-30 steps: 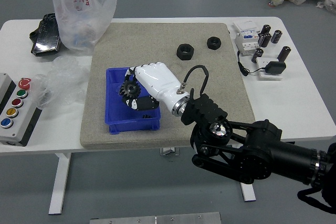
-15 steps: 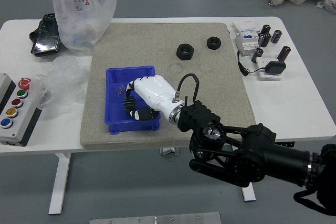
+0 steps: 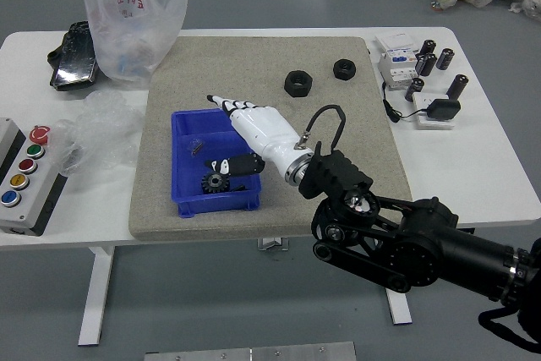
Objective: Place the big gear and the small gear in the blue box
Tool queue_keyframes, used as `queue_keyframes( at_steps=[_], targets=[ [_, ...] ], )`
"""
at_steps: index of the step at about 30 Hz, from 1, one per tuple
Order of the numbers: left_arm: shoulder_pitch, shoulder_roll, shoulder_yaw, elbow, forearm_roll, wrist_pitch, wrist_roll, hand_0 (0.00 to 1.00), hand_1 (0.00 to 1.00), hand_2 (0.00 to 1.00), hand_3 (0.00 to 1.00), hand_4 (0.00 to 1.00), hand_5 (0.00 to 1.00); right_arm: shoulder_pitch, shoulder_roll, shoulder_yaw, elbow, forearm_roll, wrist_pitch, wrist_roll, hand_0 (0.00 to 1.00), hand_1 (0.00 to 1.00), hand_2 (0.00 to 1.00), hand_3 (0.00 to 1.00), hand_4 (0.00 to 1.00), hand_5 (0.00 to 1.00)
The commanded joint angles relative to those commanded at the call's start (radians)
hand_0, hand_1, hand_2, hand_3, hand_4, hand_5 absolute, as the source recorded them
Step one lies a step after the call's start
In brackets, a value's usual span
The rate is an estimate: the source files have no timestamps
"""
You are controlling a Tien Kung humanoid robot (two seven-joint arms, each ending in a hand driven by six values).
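Note:
My right hand is over the blue box, its white-and-black fingers spread above the far side and its thumb over the middle, holding nothing. A black toothed gear lies in the box near its front wall, just below the thumb. Beside it is a small dark piece, too unclear to name. A little grey item rests near the box's left wall. The left hand is out of view.
Two black ring-shaped parts, one thicker and one rounder, lie on the beige mat. A button panel, plastic bags and a black tray are at left. Dark cylinders and white devices stand right.
The gear was at my right hand's fingers over the box and now lies inside it. The fingers have spread apart, the upper ones rising toward the box's far edge.

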Motion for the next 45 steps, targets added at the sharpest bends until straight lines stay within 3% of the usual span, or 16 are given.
queue_keyframes(
  at_steps=[3,4,9,10,15,16,21,22,26,27,28,33,34,45],
  targets=[
    [0.000,0.003,0.002,0.001,-0.002,0.002,-0.002,0.709,0.529,0.534,0.695,0.713,0.565,-0.018,-0.042,0.072,0.057,0.059,-0.021,0.046,0.546,0.895,0.934,0.964,0.877,0.434],
    [0.000,0.004,0.003,0.001,-0.003,0.002,-0.003,0.709,0.528,0.534,0.695,0.713,0.564,-0.029,-0.058,0.099,0.076,0.082,-0.028,0.066,0.529,0.838,0.860,0.864,0.826,0.433],
    [0.000,0.005,0.007,0.002,-0.007,0.004,-0.007,0.709,0.528,0.534,0.695,0.713,0.564,-0.104,-0.117,0.227,0.104,0.227,-0.047,0.173,0.529,0.838,0.860,0.864,0.826,0.433],
    [0.000,0.004,0.008,0.003,-0.007,0.003,-0.008,0.709,0.528,0.534,0.695,0.713,0.562,-0.126,-0.127,0.255,0.095,0.267,-0.042,0.203,0.532,0.773,0.778,0.774,0.821,0.442],
    [-0.003,0.004,0.020,0.005,-0.015,0.005,-0.017,0.709,0.528,0.534,0.695,0.713,0.562,-0.240,-0.168,0.388,0.067,0.456,0.035,0.352,0.532,0.773,0.778,0.774,0.821,0.442],
    [-0.003,0.005,0.023,0.006,-0.018,0.006,-0.019,0.709,0.528,0.536,0.694,0.714,0.562,-0.267,-0.177,0.416,0.065,0.498,0.054,0.383,0.608,0.723,0.734,0.720,0.816,0.471],
    [-0.004,0.008,0.032,0.009,-0.023,0.008,-0.027,0.709,0.528,0.536,0.694,0.714,0.562,-0.390,-0.213,0.533,0.056,0.687,0.151,0.518,0.608,0.723,0.734,0.720,0.816,0.471],
    [-0.004,0.008,0.032,0.009,-0.022,0.008,-0.028,0.709,0.528,0.537,0.694,0.714,0.562,-0.413,-0.215,0.554,0.047,0.729,0.169,0.544,0.619,0.675,0.699,0.694,0.823,0.527],
    [-0.008,0.009,0.036,0.009,-0.024,0.007,-0.030,0.709,0.528,0.537,0.694,0.714,0.562,-0.481,-0.208,0.612,0.022,0.882,0.214,0.631,0.619,0.675,0.699,0.694,0.823,0.527],
    [-0.009,0.010,0.036,0.009,-0.023,0.006,-0.030,0.709,0.528,0.537,0.694,0.714,0.562,-0.487,-0.205,0.619,0.019,0.915,0.220,0.646,0.619,0.675,0.699,0.694,0.823,0.527],
    [-0.010,0.010,0.035,0.008,-0.021,0.005,-0.030,0.709,0.528,0.538,0.694,0.713,0.562,-0.491,-0.201,0.623,0.018,0.955,0.225,0.660,0.621,0.643,0.668,0.673,0.837,0.601],
    [-0.012,0.016,0.022,0.008,-0.002,-0.001,-0.026,0.709,0.528,0.538,0.694,0.713,0.562,-0.485,-0.188,0.605,0.019,1.094,0.222,0.679,0.621,0.643,0.668,0.673,0.837,0.601],
    [-0.012,0.017,0.019,0.007,0.004,-0.002,-0.025,0.709,0.528,0.535,0.694,0.713,0.562,-0.483,-0.185,0.599,0.018,1.119,0.220,0.681,0.590,0.376,0.507,0.653,0.823,0.575],
    [-0.017,0.030,0.025,0.007,0.002,-0.009,-0.028,0.709,0.488,0.496,0.694,0.713,0.561,-0.485,-0.170,0.573,0.008,1.225,0.211,0.696,0.580,0.377,0.500,0.653,0.827,0.560]
  ],
)
